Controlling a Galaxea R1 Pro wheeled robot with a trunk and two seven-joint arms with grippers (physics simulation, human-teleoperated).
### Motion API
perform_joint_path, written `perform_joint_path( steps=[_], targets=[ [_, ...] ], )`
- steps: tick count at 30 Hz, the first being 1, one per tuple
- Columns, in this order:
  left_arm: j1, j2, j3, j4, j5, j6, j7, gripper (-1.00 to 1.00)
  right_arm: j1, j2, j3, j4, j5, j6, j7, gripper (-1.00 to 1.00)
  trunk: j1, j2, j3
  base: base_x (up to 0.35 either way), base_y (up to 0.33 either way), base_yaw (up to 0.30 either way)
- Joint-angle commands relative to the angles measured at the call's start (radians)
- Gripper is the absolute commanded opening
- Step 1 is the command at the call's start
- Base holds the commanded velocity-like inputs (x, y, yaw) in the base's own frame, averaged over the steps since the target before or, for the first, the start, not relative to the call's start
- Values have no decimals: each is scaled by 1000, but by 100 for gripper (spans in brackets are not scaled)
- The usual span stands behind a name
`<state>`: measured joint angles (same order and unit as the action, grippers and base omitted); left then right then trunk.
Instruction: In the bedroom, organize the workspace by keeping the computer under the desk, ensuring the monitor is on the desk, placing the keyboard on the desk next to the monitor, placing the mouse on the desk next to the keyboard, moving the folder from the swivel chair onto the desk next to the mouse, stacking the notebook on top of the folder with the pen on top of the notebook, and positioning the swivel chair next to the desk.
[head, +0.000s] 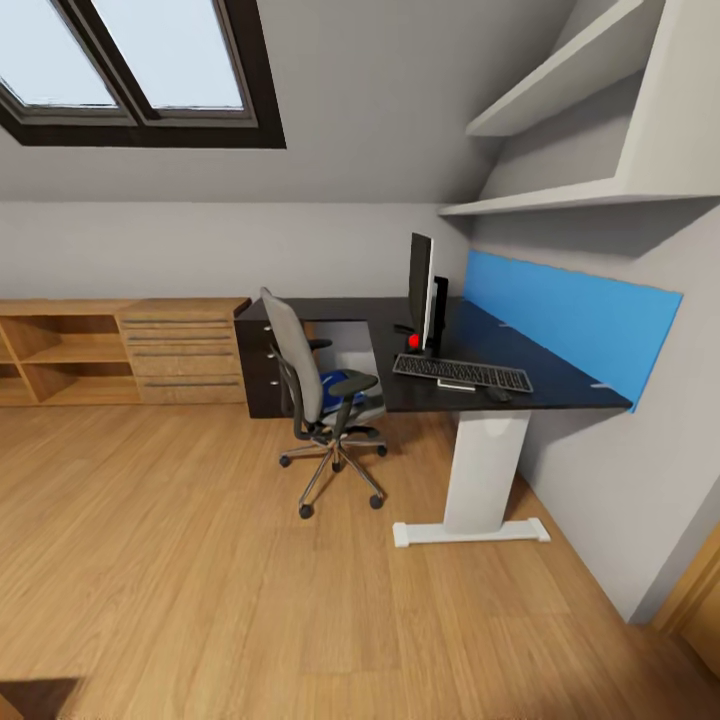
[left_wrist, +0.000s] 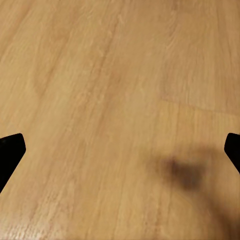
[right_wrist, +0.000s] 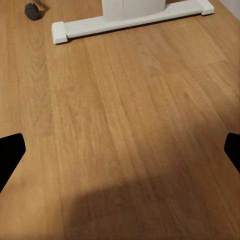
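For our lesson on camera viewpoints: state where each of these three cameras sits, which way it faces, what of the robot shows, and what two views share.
Head view: high up, facing forward and down at the desk and swivel chair; no robot parts.
Left wrist view: aimed down at wood floor; dark fingertips at the edges.
Right wrist view: aimed down at the floor; fingertips at the edges.
Shared: head and right wrist views both show the desk's white foot.

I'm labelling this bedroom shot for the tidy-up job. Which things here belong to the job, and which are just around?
Job: desk, monitor, keyboard, swivel chair, blue folder on its seat.

Just around: wooden drawer unit, open shelves, wall shelves, skylight.
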<state>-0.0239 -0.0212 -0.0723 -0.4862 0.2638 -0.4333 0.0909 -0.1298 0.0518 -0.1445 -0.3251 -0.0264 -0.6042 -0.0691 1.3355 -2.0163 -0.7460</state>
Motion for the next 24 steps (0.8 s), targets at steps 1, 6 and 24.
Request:
perform_joint_path(
  steps=[1,6,24],
  targets=[
    [-1,1,-8,0,3,-4,10,100,-1,0,0,1,-3,-3,-1,100,4,-8,-4,0,0,0],
    [-1,4,-5,0,6,-3,14,100,-1,0,-1,0,-3,-1,-1,100,23,-43,-20,0,0,0],
    [-1,6,-3,-217,10,274,15,100,-41,5,-1,-65,-2,88,-92,100,92,-169,-76,0,0,0]
  ],
)
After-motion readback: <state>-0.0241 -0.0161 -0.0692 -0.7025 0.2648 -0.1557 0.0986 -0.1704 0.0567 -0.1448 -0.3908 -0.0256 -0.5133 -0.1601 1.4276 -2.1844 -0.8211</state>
